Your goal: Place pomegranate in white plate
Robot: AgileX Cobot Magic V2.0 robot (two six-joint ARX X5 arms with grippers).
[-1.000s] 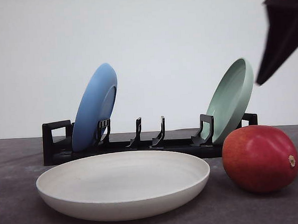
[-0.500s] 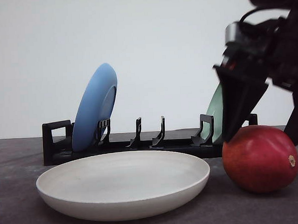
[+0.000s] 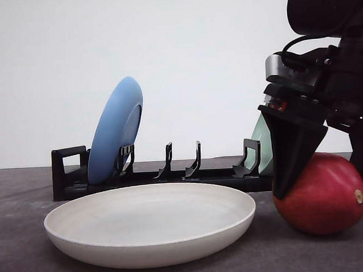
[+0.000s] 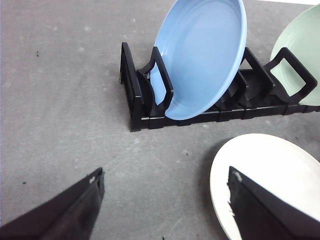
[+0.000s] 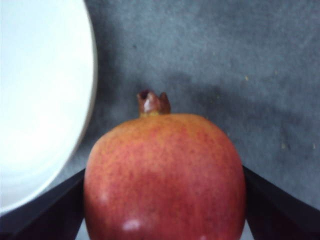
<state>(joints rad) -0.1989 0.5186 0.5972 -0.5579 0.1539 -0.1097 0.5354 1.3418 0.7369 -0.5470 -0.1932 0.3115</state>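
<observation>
Right gripper (image 3: 323, 183) straddles the pomegranate (image 3: 323, 197) on the desk (image 3: 29, 253), fingers spread wide, gripping it, white plate (image 3: 151, 226) waiting empty.

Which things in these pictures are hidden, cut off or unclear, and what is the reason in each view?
- Green plate: front view, mostly behind the right gripper.
- Pomegranate: front view, its left part is behind a finger. Right wrist view, its lower part is cut off by the edge.
- White plate: left wrist view, partly cut off by the edge.
- Left gripper: left wrist view, its fingers are cut off by the edge.
</observation>
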